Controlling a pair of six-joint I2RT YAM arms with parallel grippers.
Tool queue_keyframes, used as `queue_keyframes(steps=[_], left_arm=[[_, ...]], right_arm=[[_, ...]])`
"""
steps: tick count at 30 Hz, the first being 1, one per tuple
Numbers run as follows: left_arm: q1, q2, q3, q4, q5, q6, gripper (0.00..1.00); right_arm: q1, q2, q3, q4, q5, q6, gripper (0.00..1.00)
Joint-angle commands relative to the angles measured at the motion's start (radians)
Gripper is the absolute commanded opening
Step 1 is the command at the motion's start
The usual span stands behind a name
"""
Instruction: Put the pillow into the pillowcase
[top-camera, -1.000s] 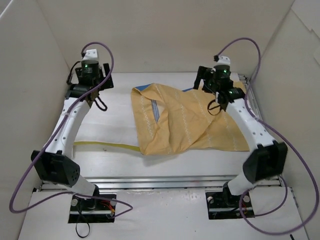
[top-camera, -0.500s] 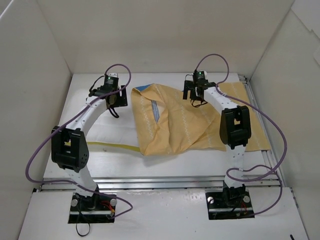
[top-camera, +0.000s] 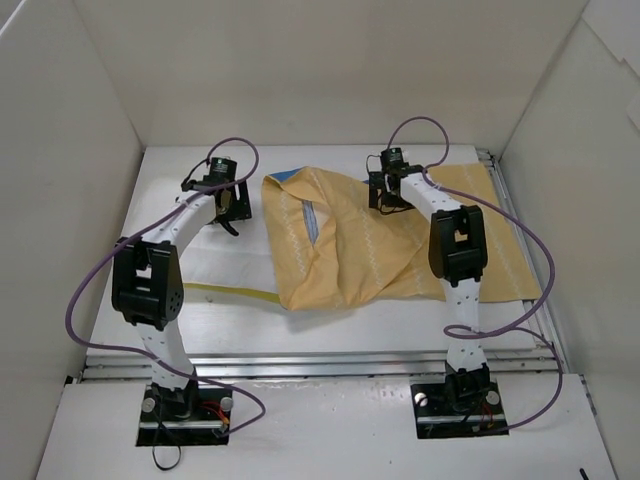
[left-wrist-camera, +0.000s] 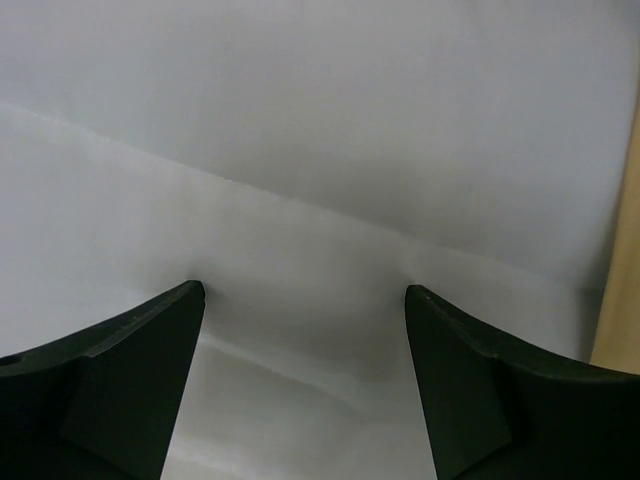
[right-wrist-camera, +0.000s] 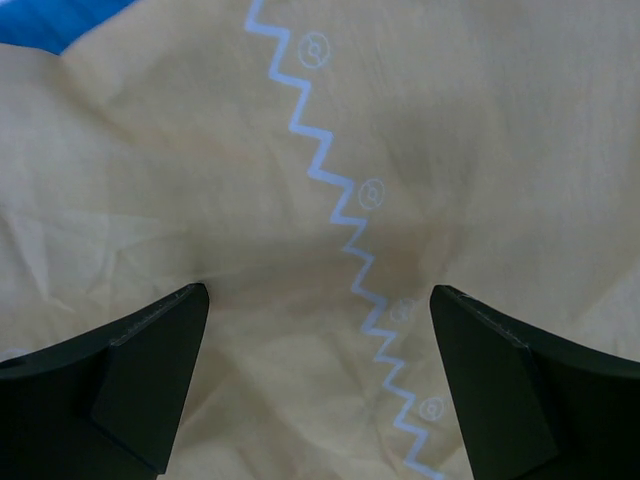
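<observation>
Pillowcase (top-camera: 370, 240) crumpled, yellow side up, right gripper (right-wrist-camera: 318, 296) agape above it, left gripper (left-wrist-camera: 305, 296) agape over perhaps the pillow (top-camera: 200, 265)

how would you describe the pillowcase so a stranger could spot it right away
Look at the middle of the white table. The pillowcase is the thin, crumpled yellow-orange cloth with pale zigzag lines and a blue far-left corner. Unlike the flat white pillow on its left, it is coloured and wrinkled.
</observation>
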Motion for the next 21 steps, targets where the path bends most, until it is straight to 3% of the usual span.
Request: queue_keyframes(steps=[1, 7, 14, 19, 21], left_arm=[[0.031, -0.041, 0.01, 0.009, 0.003, -0.021, 0.77], [0.111, -0.063, -0.042, 0.052, 0.106, -0.044, 0.77], [0.154, -0.041, -0.062, 0.057, 0.095, -0.048, 0.77], [0.177, -0.016, -0.062, 0.045, 0.072, -0.052, 0.77], [0.211, -0.019, -0.073, 0.057, 0.083, -0.057, 0.77]], right_arm=[[-0.036, -0.007, 0.06, -0.026, 0.039, -0.016, 0.9], [-0.082, 0.012, 0.052, -0.036, 0.109, 0.003, 0.9], [-0.141, 0.023, 0.043, -0.049, 0.105, 0.018, 0.89], [-0.231, 0.0, 0.008, -0.049, 0.105, 0.027, 0.79], [-0.265, -0.002, 0.0, -0.049, 0.044, 0.029, 0.7]])
